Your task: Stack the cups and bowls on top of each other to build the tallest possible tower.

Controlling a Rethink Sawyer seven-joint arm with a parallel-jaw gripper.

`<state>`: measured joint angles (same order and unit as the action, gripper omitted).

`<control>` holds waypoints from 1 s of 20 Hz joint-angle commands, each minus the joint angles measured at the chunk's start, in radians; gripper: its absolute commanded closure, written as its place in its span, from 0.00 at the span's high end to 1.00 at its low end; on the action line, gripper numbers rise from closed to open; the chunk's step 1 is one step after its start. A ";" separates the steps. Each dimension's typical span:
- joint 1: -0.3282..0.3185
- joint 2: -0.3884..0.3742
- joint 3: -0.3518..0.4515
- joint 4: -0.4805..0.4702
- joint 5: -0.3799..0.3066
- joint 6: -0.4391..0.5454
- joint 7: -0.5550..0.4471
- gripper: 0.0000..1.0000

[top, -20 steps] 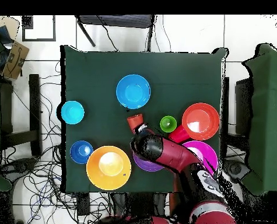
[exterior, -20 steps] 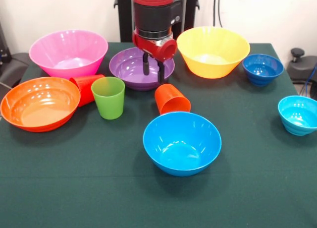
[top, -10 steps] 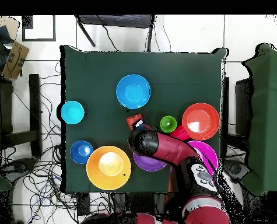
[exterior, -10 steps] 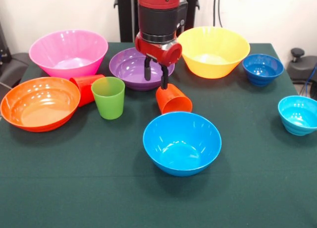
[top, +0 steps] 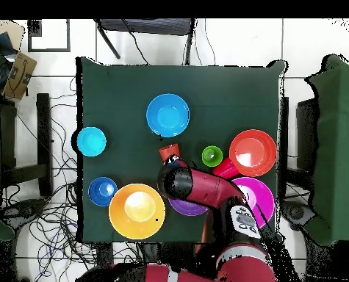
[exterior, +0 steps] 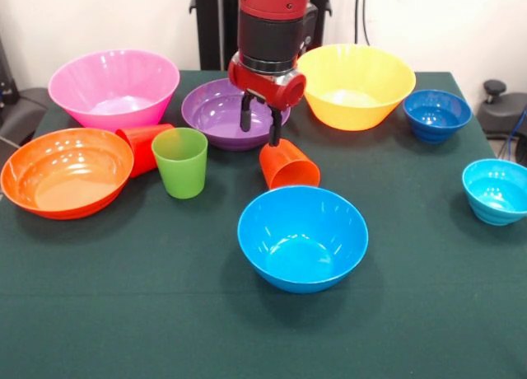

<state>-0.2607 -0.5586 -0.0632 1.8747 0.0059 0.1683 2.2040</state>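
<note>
No tower stands: bowls and cups sit apart and empty on the desk [exterior: 428, 313]. The end effector [exterior: 258, 125], fingers spread, hovers over the tipped orange cup [exterior: 288, 165], seemingly touching its base.

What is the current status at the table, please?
Gripper open, above tipped orange plastic cup. Nothing stacked yet. Large purple plastic bowl close behind; big blue plastic bowl in front.
</note>
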 commanded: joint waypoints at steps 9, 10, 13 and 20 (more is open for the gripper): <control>-0.029 0.044 0.052 -0.018 -0.059 0.063 0.000 1.00; -0.042 0.047 0.067 -0.007 -0.064 0.051 -0.004 1.00; -0.049 0.058 0.073 0.018 -0.078 0.002 0.011 1.00; -0.072 0.067 0.060 0.068 -0.115 -0.027 0.029 1.00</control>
<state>-0.3150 -0.5441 -0.0814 1.8838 -0.0372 0.1681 2.2040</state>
